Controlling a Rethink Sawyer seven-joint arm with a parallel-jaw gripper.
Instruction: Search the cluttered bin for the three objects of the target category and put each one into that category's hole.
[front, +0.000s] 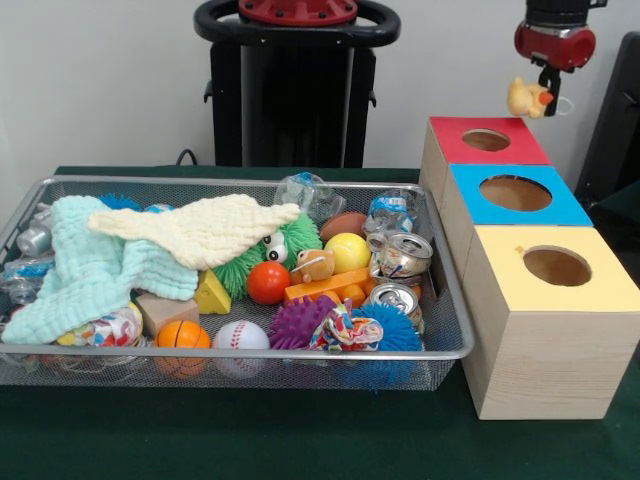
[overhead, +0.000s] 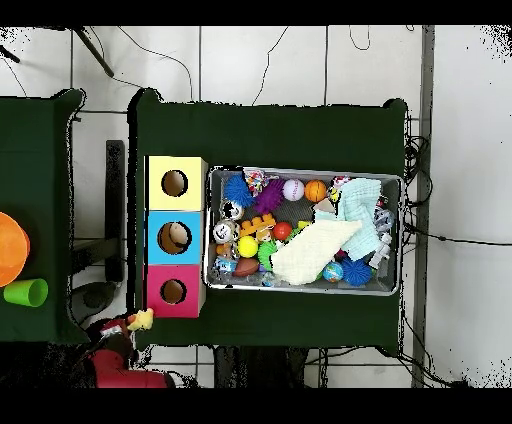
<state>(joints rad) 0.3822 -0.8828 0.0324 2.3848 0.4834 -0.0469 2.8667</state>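
Nearest the camera we see the green table cloth (front: 300, 440), and just above it the front wall of the wire bin (front: 250, 372), which fills the lower left and middle of the front view. To its right stands a row of three wooden boxes, running from lower right up toward the upper right: the yellow box (front: 545, 330), the blue box (front: 515, 200) and the red box (front: 485, 145), each with a round hole in its top.

In the upper right corner the gripper (front: 547, 95) hangs above and just right of the red box, its jaws clamped on a small yellow rubber duck (front: 525, 98). The duck's long axis lies roughly level, with its orange beak pointing to the right of the frame, toward the gripper. In the overhead view the duck (overhead: 141, 320) shows at lower left, just below and left of the red box, but there we cannot make out which way it points.

Inside the bin, a pale blue cloth (front: 75, 270) and a cream cloth (front: 200, 232) cover the left half and hide whatever lies under them. Among the clutter we can pick out a yellow ball (front: 347, 252), a red ball (front: 267, 283), a baseball (front: 241, 337), a small basketball (front: 183, 336) and crushed cans (front: 400, 255). The arm is cut off at the top edge.
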